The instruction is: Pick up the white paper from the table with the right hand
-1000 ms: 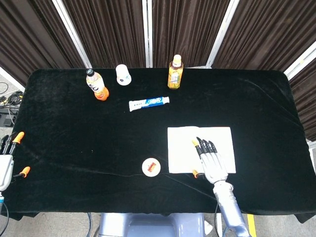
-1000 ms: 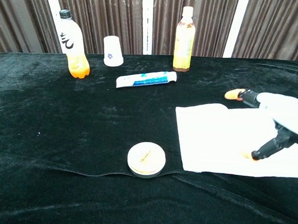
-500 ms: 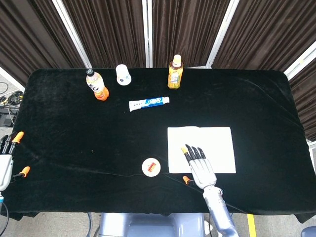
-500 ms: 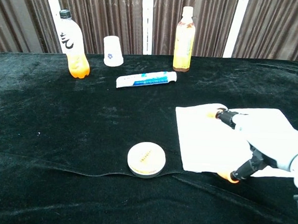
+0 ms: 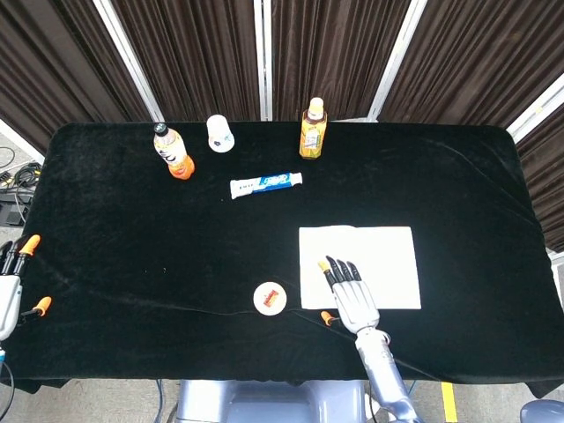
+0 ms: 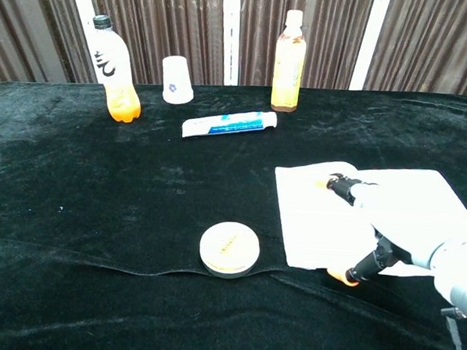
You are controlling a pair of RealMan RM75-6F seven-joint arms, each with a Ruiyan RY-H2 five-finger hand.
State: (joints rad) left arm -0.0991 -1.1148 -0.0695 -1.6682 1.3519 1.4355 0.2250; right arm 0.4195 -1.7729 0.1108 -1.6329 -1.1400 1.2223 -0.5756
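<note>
The white paper point(image 5: 379, 256) point(image 6: 317, 219) lies flat on the black table, right of centre. My right hand point(image 5: 348, 295) point(image 6: 387, 226) is spread flat over the paper's near left part, fingers apart and pointing away from me. Its thumb tip hangs just off the paper's near edge. Whether the palm touches the sheet, I cannot tell; nothing is gripped. My left hand point(image 5: 11, 286) hovers at the table's left edge in the head view, fingers apart, holding nothing.
A round white lid point(image 5: 270, 298) point(image 6: 229, 248) sits just left of the paper. Further back lie a toothpaste tube point(image 5: 265, 183) point(image 6: 229, 124), an orange-bottomed bottle point(image 5: 174, 151) point(image 6: 114, 68), a white cup point(image 5: 219, 133) point(image 6: 176, 79) and a juice bottle point(image 5: 312, 129) point(image 6: 288, 60).
My right hand has come down, left and toward me over the paper, from its middle to its near left part. The paper and the left hand have stayed put.
</note>
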